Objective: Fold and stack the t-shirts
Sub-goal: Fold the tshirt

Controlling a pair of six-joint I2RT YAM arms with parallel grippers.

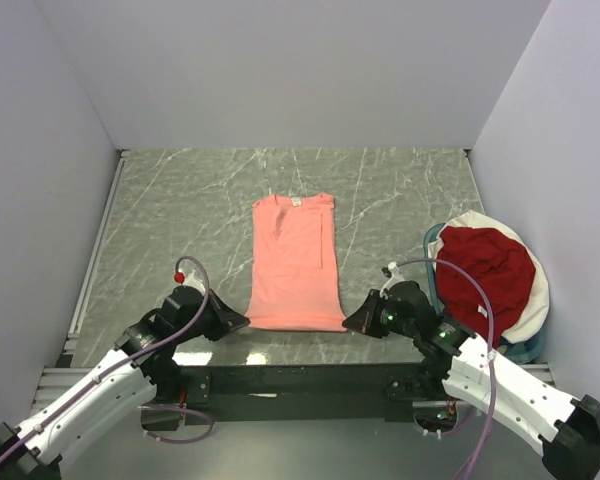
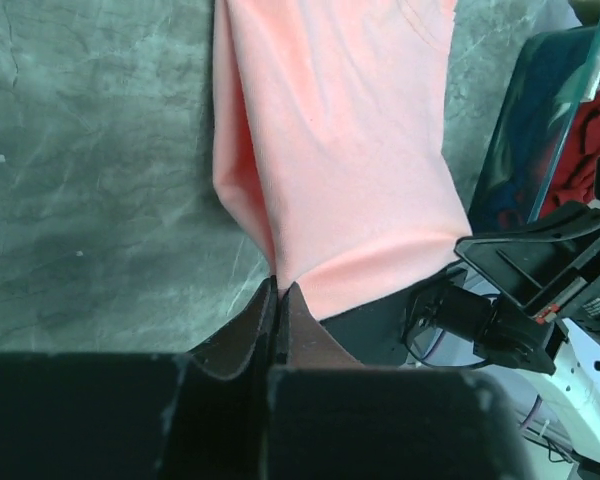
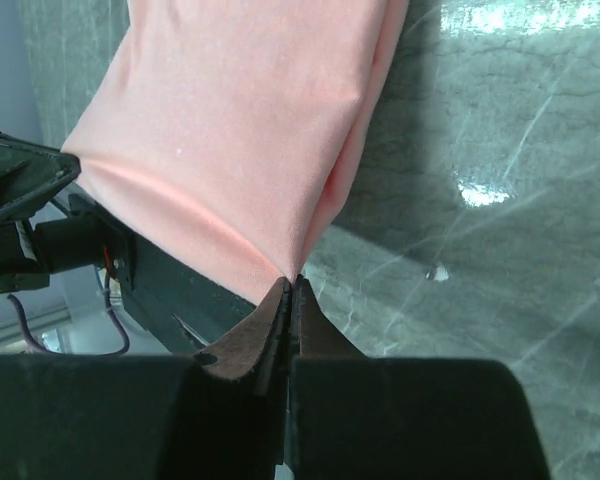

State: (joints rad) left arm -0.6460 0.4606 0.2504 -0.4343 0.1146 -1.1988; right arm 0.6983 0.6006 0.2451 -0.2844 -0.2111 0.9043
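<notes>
The pink shirt (image 1: 295, 265) lies flat in the middle of the table (image 1: 180, 220). It is folded into a long narrow strip, with its neck towards the far edge and its hem towards the near edge. My left gripper (image 1: 238, 322) sits low at the hem's left corner. Its jaws are pressed together, and the cloth corner runs right into the tips, so they are pinching it. My right gripper (image 1: 352, 322) has the hem's right corner the same way, jaws tight together on the fabric, which draws to a point at the fingertips. The red shirt (image 1: 485, 265) is bunched in a heap on the basket (image 1: 538, 295) by the table's right edge, apart from both my grippers.
</notes>
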